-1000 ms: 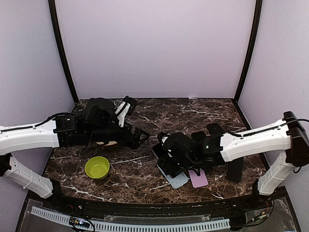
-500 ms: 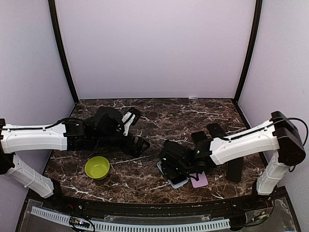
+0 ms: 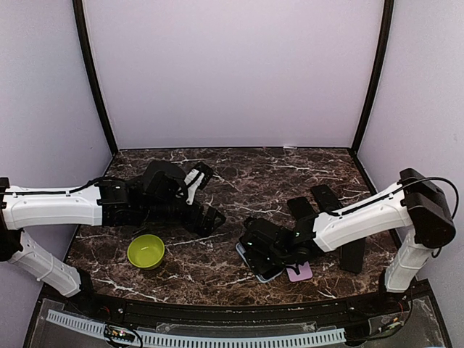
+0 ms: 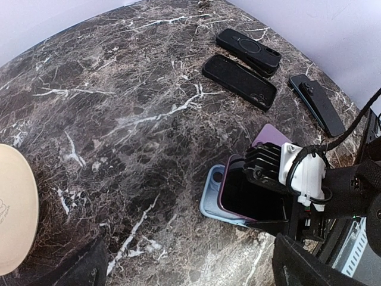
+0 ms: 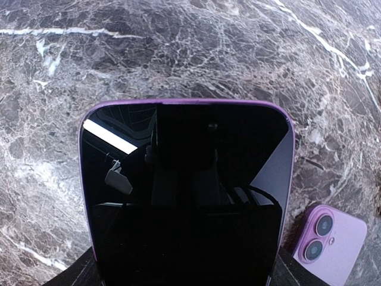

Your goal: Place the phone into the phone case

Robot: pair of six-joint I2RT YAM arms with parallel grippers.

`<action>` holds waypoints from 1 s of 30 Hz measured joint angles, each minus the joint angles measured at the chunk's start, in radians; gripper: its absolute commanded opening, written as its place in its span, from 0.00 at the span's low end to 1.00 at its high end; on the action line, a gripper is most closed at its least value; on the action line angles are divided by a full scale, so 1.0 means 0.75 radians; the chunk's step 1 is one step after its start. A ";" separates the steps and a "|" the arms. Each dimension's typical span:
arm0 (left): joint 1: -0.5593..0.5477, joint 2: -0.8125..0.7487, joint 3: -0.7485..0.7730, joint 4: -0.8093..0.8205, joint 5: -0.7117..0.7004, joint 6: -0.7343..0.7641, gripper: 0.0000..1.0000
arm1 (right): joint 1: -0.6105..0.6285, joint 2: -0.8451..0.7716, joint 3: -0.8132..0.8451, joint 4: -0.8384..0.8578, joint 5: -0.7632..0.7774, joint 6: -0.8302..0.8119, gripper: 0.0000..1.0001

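**Phone hangs over the blue case, gripped by its edges**

The right end effector [image 3: 274,250] is clenched on the phone [image 5: 187,196], one finger on each long edge near its lower end. The dark screen faces the wrist camera. The phone sits just above the light blue phone case [image 4: 209,199], which lies flat on the desk [image 3: 239,174] with only its near rim showing. Whether the two touch yet cannot be told.

The phone looks like a stiff, fairly light slab with smooth glass and rounded purple edges, so it is probably slippery and easily scratched. The side edges seem the best hold, though fingers there would block the case rim. The case is likely light and could skid on the polished marble.

The left end effector [image 3: 210,216] is released, jaws wide, hovering apart from everything. A second purple phone [image 5: 327,241] lies camera-side up just beside the case.

A second ago the right arm was higher and farther back, leaving much more of the case visible. The left arm has meanwhile come down a little.
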 measured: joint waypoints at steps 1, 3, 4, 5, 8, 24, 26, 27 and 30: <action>0.000 0.000 0.000 0.000 0.000 0.002 0.99 | -0.002 0.003 0.000 0.010 -0.001 -0.010 0.23; 0.000 0.000 0.000 0.000 0.001 0.007 0.99 | -0.003 0.010 0.000 0.033 -0.001 -0.032 0.23; 0.000 0.001 0.000 0.000 0.002 0.010 0.99 | -0.004 0.012 0.000 0.039 -0.002 -0.038 0.24; 0.000 0.001 0.000 0.000 0.004 0.011 0.99 | -0.005 0.017 0.000 0.044 -0.003 -0.043 0.24; 0.000 0.001 0.000 0.000 0.005 0.020 0.99 | -0.008 0.025 0.000 0.054 -0.005 -0.047 0.28; 0.000 0.015 0.015 -0.001 0.004 0.046 0.99 | -0.008 0.031 0.009 0.002 -0.013 0.020 0.93; 0.000 0.015 0.015 -0.001 0.004 0.050 0.99 | -0.008 0.031 0.009 -0.011 -0.018 0.020 0.93; 0.000 0.015 0.015 -0.001 0.004 0.051 0.99 | -0.008 0.031 0.010 -0.018 -0.021 0.020 0.92; 0.000 0.015 0.015 -0.001 0.004 0.054 0.99 | -0.008 0.031 0.033 -0.072 -0.039 0.009 0.92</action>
